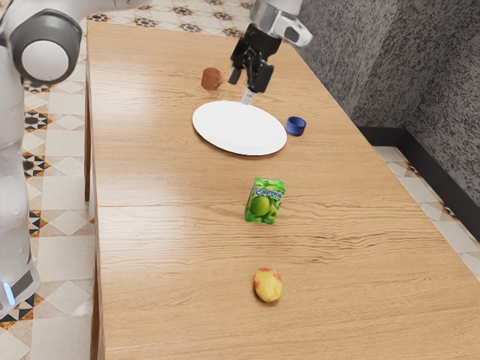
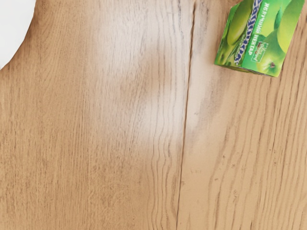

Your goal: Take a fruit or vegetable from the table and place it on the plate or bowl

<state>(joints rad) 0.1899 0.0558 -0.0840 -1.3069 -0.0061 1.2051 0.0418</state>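
The long wooden table (image 1: 165, 225) carries everything here, and the arm (image 1: 277, 19) reaches in over its far end. The black gripper (image 1: 247, 94) hangs tip-down above the far rim of the white plate (image 1: 240, 129), the widest object on the boards. Whether the hand is apart or together I cannot tell from where I stand; nothing shows in its grasp.

Past the plate, away from the hand, a green juice carton (image 1: 265, 200) stands upright with its printed face turned toward the table's near end. It sits roughly on the line from the hand to the fruit. From the hand's own camera the carton (image 2: 256, 36) is on bare wood, apart from the plate's edge (image 2: 9, 24).

Farther out again, well apart from the hand and beyond the carton, the fruit (image 1: 268, 285) lies alone on the table. It is yellow with red blushes and nearly round, so no clear long axis or pointing end can be made out.

A brown cup (image 1: 211, 78) stands near the hand on one side. A small blue dish (image 1: 296, 125) stands on the other, just off the plate's rim.
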